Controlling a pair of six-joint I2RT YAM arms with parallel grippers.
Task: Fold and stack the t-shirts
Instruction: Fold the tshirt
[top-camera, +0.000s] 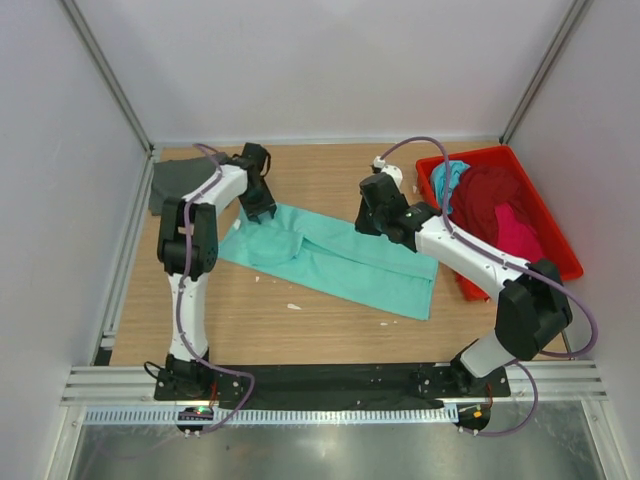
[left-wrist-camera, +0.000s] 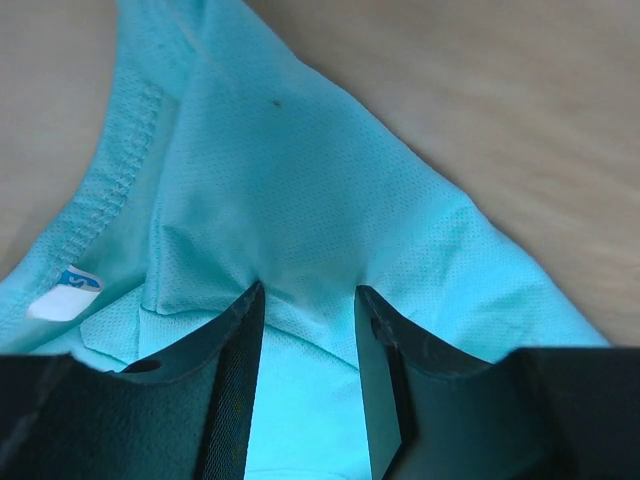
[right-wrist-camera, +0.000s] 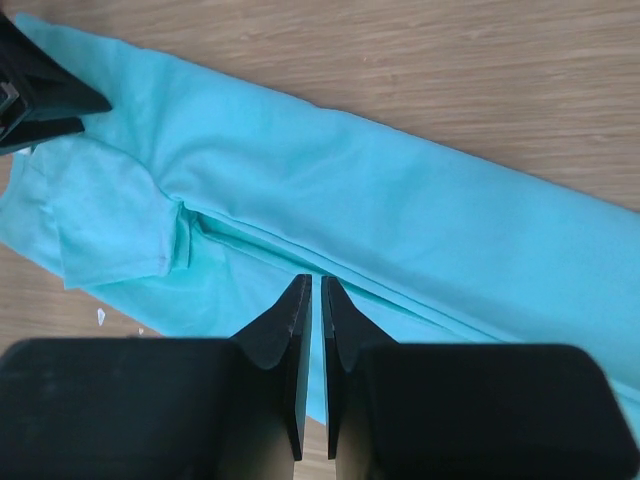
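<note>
A mint green t-shirt, folded lengthwise, lies diagonally across the middle of the table. My left gripper is at its far left end by the collar. In the left wrist view it is open, with the tips pressed into the puckered cloth. My right gripper is shut and empty over the shirt's far edge, and shows above the cloth in its own wrist view. A folded dark grey shirt lies at the back left. Turquoise, maroon and pink shirts lie in the tray.
The red plastic tray stands at the right edge of the table. Grey walls and metal posts close in the sides and back. A small white scrap lies on the wood in front of the green shirt.
</note>
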